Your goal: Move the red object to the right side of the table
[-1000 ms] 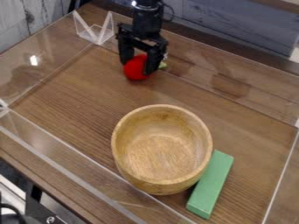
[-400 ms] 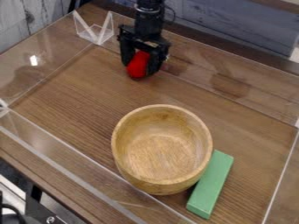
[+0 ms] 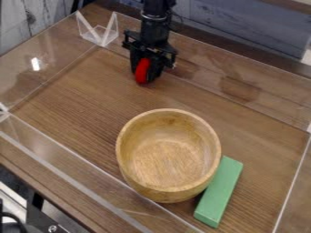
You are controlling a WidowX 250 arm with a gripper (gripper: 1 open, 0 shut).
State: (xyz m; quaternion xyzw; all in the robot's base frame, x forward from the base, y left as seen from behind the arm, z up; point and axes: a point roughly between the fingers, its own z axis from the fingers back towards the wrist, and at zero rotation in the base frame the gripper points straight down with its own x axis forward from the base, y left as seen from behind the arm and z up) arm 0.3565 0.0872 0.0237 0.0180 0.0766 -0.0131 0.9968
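Black tool (image 3: 149,69) pointing straight down at the far-left part of the brown wood-grain tabletop (image 3: 73,100), fingers closed in on the small red strawberry-shaped toy (image 3: 145,72), one black finger on each side of it. Toy sits low between the fingers, at or just on the tabletop surface; can't tell if it's lifted clear. Its green leafy top isn't visible, hidden by the tool. Round light wooden bowl (image 3: 168,153) sits upright in the near-centre, well apart from the tool. Green rectangular block (image 3: 219,191) lies flat just beside the bowl's right side, angled, near the front-right corner; can't tell if it touches the bowl. Low clear acrylic walls (image 3: 49,168) run round the tabletop edges, and a clear folded acrylic piece (image 3: 95,27) stands at the far-left corner behind the tool. So the red toy is on the far left, pinched in the tool.
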